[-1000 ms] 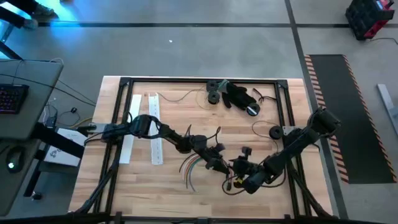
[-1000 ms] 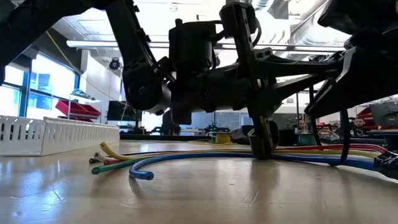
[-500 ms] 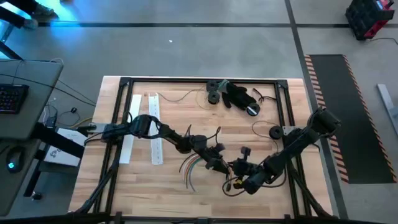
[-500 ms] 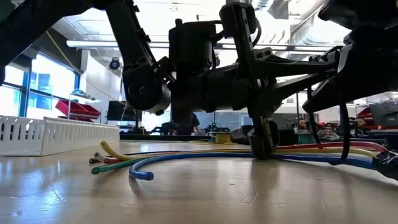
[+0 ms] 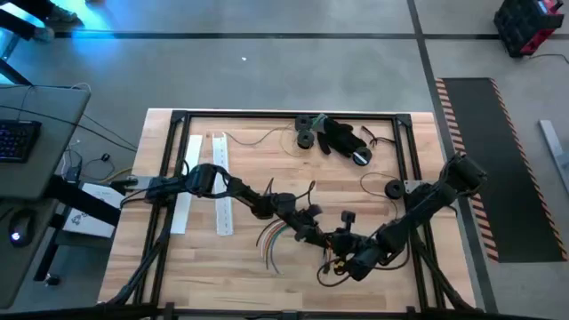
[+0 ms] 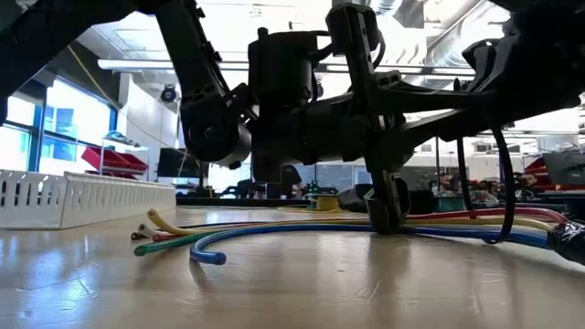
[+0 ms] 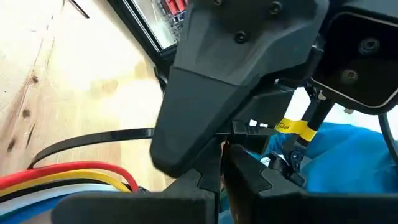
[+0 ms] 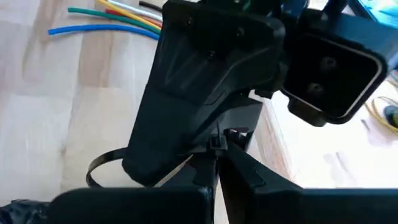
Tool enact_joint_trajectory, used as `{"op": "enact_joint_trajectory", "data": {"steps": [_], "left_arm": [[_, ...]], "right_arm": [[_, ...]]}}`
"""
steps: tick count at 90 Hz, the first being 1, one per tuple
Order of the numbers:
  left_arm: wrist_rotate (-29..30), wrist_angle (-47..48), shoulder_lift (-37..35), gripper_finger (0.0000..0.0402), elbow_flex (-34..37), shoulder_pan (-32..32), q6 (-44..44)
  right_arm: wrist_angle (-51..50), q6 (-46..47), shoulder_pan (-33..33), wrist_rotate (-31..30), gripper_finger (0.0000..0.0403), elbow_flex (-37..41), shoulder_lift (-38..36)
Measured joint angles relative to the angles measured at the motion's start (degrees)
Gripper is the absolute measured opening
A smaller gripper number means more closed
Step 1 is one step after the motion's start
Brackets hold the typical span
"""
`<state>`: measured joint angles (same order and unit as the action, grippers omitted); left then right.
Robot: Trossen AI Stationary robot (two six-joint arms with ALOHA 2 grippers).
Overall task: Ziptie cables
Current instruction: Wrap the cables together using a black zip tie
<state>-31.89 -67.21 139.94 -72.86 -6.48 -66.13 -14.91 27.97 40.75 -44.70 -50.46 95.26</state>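
The cables [image 5: 277,238] lie on the wooden table [image 5: 240,169] towards its front middle, their loose coloured ends fanned out to the left and their run passing under both arms; in the low view they rest flat on the tabletop, curving together [image 6: 274,230]. The left gripper [image 5: 313,236] sits low over the bundle with its fingers clenched on a black zip tie [image 7: 87,140], which loops beside the cables. The right gripper [image 5: 345,253] meets it from the right, just beside it; its fingers are pressed together around the black zip tie [image 8: 106,165].
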Motion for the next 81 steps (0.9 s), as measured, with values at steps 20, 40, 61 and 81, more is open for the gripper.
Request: {"op": "enact_joint_trajectory", "data": {"steps": [20, 40, 61, 81], "left_arm": [[-0.21, 2.15, -0.09, 0.0000, -0.02, 0.66, 1.23], [0.62, 2.11, -0.09, 0.0000, 0.00, 0.63, 1.24], [0.70, 2.13, -0.09, 0.0000, 0.00, 0.51, 1.50], [0.72, 2.11, -0.09, 0.0000, 0.00, 0.46, 1.51]], "right_arm": [[-0.30, 0.00, 0.74, -0.97, 0.0000, 0.00, 0.00], [-2.35, 1.72, -0.12, -0.15, 0.0002, -0.07, 0.00], [-3.79, 4.76, -1.03, 1.57, 0.0072, -0.13, 0.00], [-6.56, 10.33, -0.67, 2.69, 0.0141, -0.13, 0.00]]}}
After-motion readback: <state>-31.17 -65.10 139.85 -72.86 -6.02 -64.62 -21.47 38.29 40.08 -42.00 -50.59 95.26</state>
